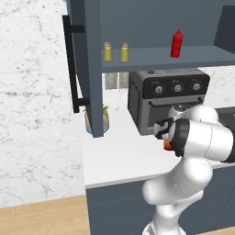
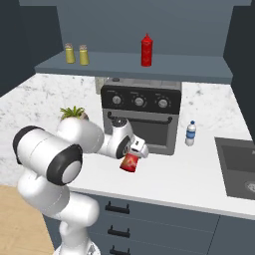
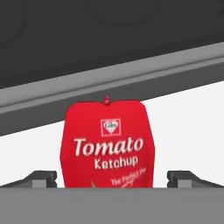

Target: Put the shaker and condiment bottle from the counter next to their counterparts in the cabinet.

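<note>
Squarely between the gripper's [image 3: 112, 178] wide-spread jaws stood the ketchup bottle [image 3: 107, 144], clear white counter [image 3: 188, 127] showing on both sides. Just beyond it ran the toaster oven's [image 2: 141, 115] lower front edge.

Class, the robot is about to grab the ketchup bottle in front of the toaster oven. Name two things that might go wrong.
1. The open fingers flank the ketchup bottle low on its body; closing off-centre might tip it.
2. The toaster oven stands right behind, and the shelf overhangs it, so lifting could bump either.
</note>
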